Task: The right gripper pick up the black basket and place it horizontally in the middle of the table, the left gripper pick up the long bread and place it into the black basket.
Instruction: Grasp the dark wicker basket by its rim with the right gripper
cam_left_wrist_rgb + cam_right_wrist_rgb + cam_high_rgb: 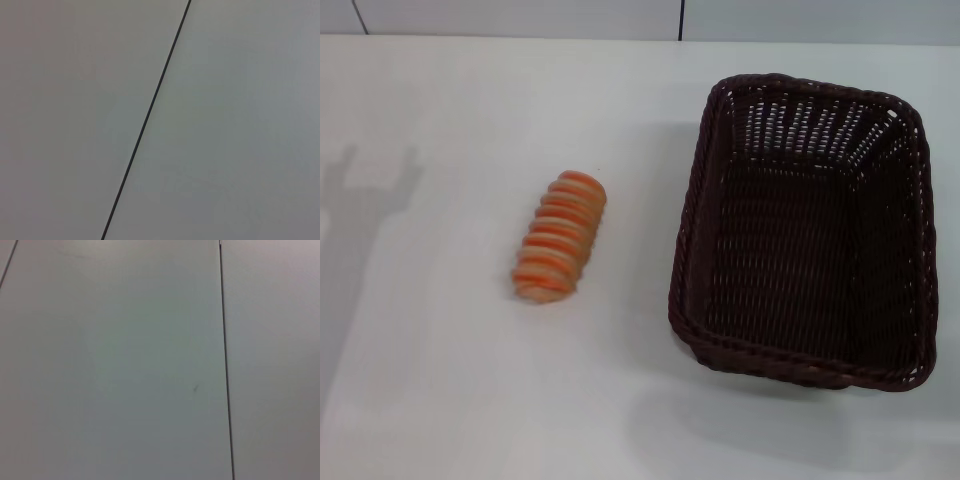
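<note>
The black basket [807,228] stands upright and empty on the right side of the white table [440,400], its long side running away from me. The long bread [561,236], pale tan with orange ridges, lies on the table to the left of the basket, well apart from it. Neither gripper is in view in the head view. Both wrist views show only plain grey panels with a thin dark seam; no fingers, basket or bread appear there. A shadow shaped like a gripper falls on the table at the far left [370,190].
The table's far edge meets a grey panelled wall [520,15] at the back. The basket sits close to the table's right side.
</note>
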Robot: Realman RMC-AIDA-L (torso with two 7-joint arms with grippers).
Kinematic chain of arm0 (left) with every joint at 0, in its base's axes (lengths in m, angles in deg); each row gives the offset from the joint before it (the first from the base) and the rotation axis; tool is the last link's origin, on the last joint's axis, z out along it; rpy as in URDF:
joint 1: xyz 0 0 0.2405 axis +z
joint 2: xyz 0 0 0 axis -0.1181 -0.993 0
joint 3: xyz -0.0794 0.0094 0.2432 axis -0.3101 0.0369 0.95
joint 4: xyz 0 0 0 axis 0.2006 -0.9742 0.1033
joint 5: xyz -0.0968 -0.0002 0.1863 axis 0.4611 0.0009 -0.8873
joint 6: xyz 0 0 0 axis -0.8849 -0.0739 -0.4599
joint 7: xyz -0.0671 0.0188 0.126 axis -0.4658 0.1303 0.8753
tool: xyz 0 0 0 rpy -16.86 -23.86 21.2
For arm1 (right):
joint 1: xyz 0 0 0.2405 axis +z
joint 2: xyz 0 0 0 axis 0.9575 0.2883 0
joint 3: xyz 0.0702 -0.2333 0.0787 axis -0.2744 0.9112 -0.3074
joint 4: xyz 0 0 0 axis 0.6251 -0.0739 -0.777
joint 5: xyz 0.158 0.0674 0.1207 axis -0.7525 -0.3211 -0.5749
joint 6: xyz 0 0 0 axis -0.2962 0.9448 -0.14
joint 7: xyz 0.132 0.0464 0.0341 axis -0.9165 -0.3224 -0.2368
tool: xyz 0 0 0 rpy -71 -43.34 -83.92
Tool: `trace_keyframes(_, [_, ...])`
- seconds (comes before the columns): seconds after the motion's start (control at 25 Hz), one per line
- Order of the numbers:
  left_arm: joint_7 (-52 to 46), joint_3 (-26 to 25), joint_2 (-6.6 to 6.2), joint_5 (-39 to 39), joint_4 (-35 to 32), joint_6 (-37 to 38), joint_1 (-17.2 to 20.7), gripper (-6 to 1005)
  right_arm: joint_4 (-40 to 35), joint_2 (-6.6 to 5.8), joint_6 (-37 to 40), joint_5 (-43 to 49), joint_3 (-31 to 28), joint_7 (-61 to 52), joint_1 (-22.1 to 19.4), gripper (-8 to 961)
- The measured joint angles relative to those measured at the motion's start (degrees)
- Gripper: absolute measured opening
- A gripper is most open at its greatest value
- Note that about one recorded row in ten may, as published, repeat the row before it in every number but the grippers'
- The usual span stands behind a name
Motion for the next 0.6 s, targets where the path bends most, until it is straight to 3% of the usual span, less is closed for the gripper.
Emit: trace_keyframes(0.6, [0.0, 0.0, -0.03, -0.1, 0.0, 0.1, -0.1, 860, -0.4, 0.00, -0.1, -0.1, 0.0, 0.0, -0.5, 666])
